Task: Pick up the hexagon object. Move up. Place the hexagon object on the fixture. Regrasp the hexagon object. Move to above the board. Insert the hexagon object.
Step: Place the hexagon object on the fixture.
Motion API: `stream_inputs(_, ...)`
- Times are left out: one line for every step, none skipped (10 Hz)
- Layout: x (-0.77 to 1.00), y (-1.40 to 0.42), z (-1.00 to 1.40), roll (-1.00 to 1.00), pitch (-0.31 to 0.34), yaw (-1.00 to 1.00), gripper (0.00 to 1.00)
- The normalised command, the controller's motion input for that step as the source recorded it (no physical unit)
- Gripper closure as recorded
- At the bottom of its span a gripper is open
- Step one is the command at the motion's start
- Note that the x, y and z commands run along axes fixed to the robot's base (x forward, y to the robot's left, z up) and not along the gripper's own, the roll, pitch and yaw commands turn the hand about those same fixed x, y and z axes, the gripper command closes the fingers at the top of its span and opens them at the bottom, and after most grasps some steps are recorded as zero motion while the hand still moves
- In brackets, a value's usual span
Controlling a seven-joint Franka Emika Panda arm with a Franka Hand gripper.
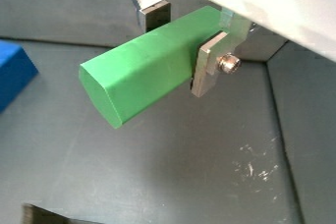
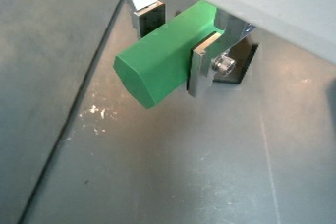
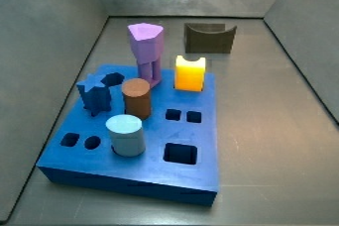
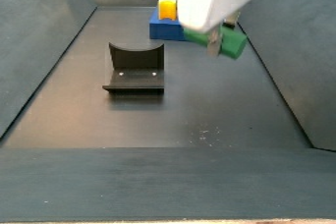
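A dull grey floor, scuffed with pale scratches, lies under the raised pincer (image 1: 180,43). Its flat silver fingers (image 1: 209,65) are clamped on the hexagon object (image 1: 141,76), a matte green six-sided prism held lying sideways, well above the floor. In a side view, the dark notched fixture (image 4: 134,69) sits apart from it, lower down.

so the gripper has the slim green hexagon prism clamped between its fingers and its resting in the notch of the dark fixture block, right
Not quite. The gripper does have the slim green hexagon prism clamped between its silver fingers, as both wrist views show. But the prism is not in the notch: a side view shows the dark fixture block empty, with the prism held in the air away from it.
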Motion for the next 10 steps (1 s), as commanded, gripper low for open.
stream_inputs(-0.03, 0.01, 0.77, 0.1, 0.064, 0.01, 1.0)
stream_inputs(-0.02, 0.01, 0.67, 0.1, 0.067, 0.01, 1.0)
stream_inputs(-0.01, 0.01, 0.47, 0.1, 0.08, 0.02, 1.0)
stream_inputs(0.0, 0.01, 0.32, 0.1, 0.089, 0.03, 1.0)
stream_inputs(1.0, -0.24, -0.01, -0.13, -0.006, -1.0, 1.0)
stream_inputs(1.0, -0.24, -0.04, -0.13, -0.004, -1.0, 1.0)
stream_inputs(1.0, -0.21, -0.04, -0.15, 0.0, -1.0, 1.0)
stream_inputs(1.0, -0.2, -0.04, -0.16, 0.0, -1.0, 1.0)
stream_inputs(1.0, -0.18, -0.04, -0.18, 0.006, -1.0, 1.0)
stream_inputs(1.0, -0.17, -0.04, -0.2, 0.009, -1.0, 1.0)
